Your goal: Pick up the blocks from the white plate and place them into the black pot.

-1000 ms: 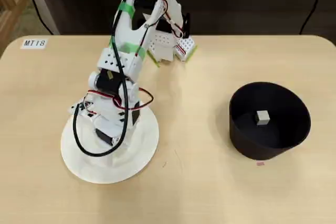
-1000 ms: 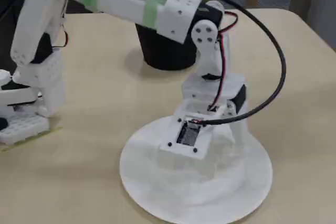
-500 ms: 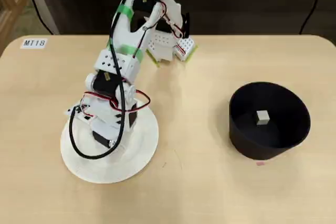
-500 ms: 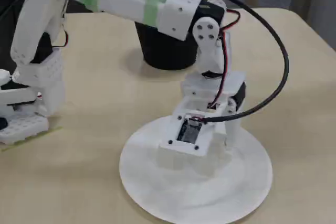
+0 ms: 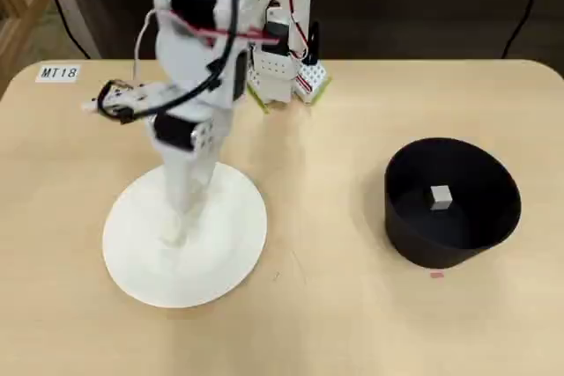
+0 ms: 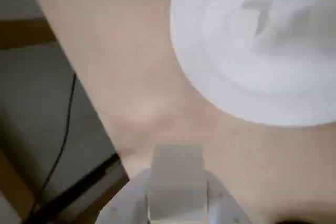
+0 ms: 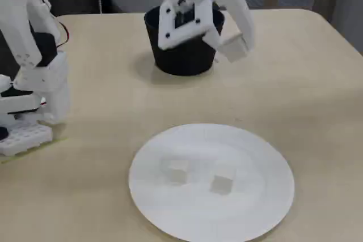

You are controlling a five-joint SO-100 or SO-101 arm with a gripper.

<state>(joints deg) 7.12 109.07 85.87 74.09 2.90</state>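
My gripper [image 7: 234, 48] is shut on one small white block [image 7: 238, 45] and holds it well above the table. The wrist view shows this block [image 6: 176, 179] pinched between the two white fingers at the bottom edge. In the overhead view the gripper [image 5: 178, 228] hangs over the white plate [image 5: 225, 257]. Two more blocks [image 7: 177, 172] [image 7: 222, 183] lie side by side on the plate [image 7: 255, 208]. The black pot [image 5: 493, 226] stands to the right in the overhead view with one block [image 5: 441, 197] on its floor. In the fixed view the pot [image 7: 181, 60] is behind the gripper.
The arm's white base [image 5: 278, 72] stands at the table's far edge in the overhead view, and at the left in the fixed view [image 7: 28, 123]. A label "MT18" [image 5: 58, 72] is stuck at the far left corner. Bare tabletop [image 5: 326, 217] lies between plate and pot.
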